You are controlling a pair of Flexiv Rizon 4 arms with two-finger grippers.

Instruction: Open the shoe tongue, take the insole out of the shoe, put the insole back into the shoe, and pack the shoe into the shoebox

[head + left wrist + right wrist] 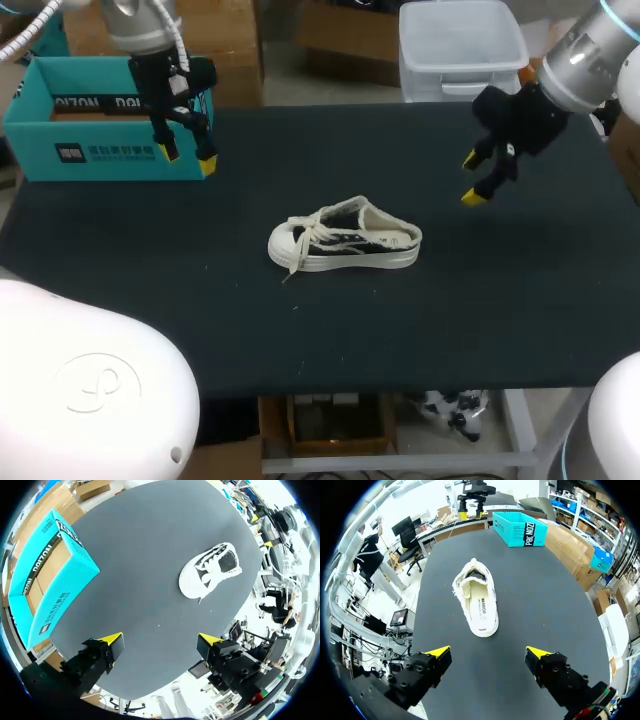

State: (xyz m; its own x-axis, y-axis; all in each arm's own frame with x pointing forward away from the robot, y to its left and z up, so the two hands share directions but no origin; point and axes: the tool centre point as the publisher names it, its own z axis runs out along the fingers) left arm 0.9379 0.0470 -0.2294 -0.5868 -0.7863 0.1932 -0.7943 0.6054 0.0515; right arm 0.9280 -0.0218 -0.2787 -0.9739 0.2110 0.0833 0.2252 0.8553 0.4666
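The shoe [345, 238] is sat on its sole roughly mid-bench, toe and white laces pointed toward the left arm's side, heel toward the right arm's. It's not touched by anything. In the right wrist view the shoe [477, 602] is seen heel-first, straight ahead of the claw, and a pale insole [481, 607] can be made out lying inside it. In the left wrist view the shoe [212, 570] is seen well ahead of the fingers and off to one side, laces loose across the top.

Right claw [471, 179] is held above the dark bench [520, 300] toward the far right, well apart from the shoe. Its yellow tips are spread wide with nothing between them, which is confirmed up close [488, 652].

Left claw [188, 156] is hung just in front of the teal shoebox [120, 152], near its front corner, also well away from the shoe. Fingers are parted and empty there too [161, 640].

The shoebox is parked at the bench's far left corner, top open, brown cardboard showing inside [55, 580]. From the right wrist it's spotted beyond the shoe [520, 527], at the bench's far end.
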